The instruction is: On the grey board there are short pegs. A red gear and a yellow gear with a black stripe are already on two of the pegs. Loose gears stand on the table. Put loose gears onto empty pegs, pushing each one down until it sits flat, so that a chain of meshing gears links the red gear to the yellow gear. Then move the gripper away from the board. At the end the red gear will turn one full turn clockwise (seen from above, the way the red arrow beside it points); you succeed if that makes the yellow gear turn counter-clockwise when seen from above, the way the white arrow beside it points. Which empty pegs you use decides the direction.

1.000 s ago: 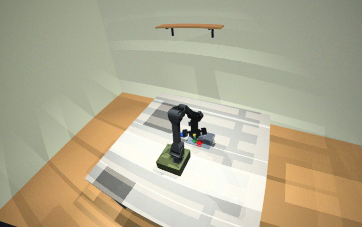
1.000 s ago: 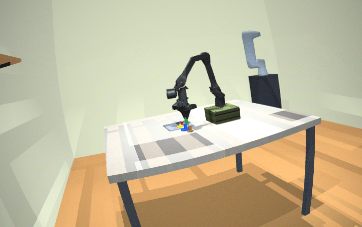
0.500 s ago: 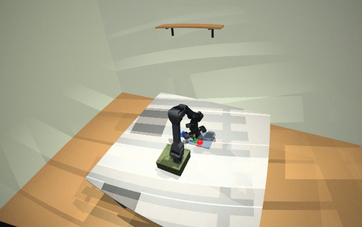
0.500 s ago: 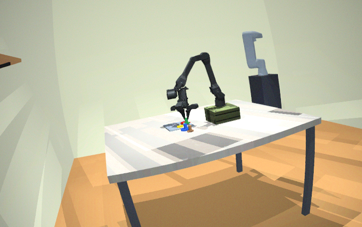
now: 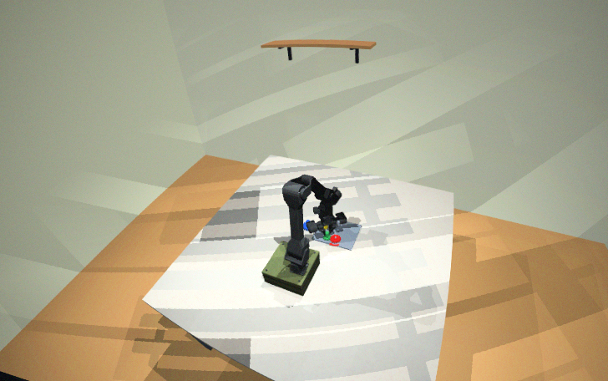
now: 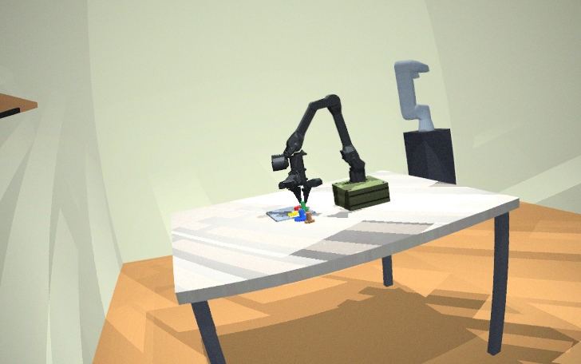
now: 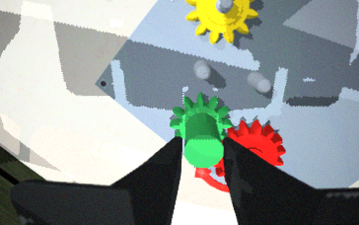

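The green gear (image 5: pixel 326 235) (image 6: pixel 303 206) (image 7: pixel 201 125) stands upright over the near part of the grey board (image 5: pixel 352 237) (image 6: pixel 278 217) (image 7: pixel 143 94), beside the red gear (image 5: pixel 335 240) (image 7: pixel 261 143), teeth close together. Whether it sits fully flat is unclear. My gripper (image 6: pixel 302 203) (image 7: pixel 202 144) is slightly open around its handle, with a thin gap at the left finger. The yellow gear (image 6: pixel 293 214) (image 7: pixel 212 22) sits on its peg further up in the wrist view. Between it and the green gear are two empty pegs, one left (image 7: pixel 202 69) and one right (image 7: pixel 261 82).
A blue gear (image 5: pixel 305 226) (image 6: pixel 301 215) and a brown gear (image 6: pixel 309 217) stand on the table beside the board. The red arrow (image 7: pixel 212 183) lies below the red gear. The arm's green base box (image 5: pixel 291 269) (image 6: pixel 361 192) stands near the board.
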Controlling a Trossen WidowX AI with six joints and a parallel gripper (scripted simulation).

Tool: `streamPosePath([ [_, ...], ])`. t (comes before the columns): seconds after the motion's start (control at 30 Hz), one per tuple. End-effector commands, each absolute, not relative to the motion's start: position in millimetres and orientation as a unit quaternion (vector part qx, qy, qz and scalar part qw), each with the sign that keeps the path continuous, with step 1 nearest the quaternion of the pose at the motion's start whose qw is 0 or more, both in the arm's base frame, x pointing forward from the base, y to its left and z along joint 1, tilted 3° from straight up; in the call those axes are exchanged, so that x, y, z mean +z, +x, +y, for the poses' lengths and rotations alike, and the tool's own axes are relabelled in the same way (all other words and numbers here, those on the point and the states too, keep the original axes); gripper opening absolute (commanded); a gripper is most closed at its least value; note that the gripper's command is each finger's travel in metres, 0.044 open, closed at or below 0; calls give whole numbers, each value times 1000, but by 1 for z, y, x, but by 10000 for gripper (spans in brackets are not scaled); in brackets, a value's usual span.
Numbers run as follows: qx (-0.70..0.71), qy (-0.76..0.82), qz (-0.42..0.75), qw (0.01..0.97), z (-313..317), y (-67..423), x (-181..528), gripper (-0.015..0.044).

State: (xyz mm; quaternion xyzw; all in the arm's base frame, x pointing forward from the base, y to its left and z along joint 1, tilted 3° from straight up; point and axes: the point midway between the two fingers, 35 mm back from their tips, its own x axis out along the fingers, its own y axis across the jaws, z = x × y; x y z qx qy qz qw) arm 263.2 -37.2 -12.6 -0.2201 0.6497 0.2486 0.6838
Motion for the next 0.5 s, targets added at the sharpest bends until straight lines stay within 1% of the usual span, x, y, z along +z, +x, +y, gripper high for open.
streamPosePath([
  [0.0,228,-200,656,691,-37,264,-9,140],
  [0.23,216,-187,660,694,-39,263,30,140],
  [0.37,215,-185,661,695,-40,262,36,140],
  [0.47,202,-171,665,698,-22,273,29,219],
])
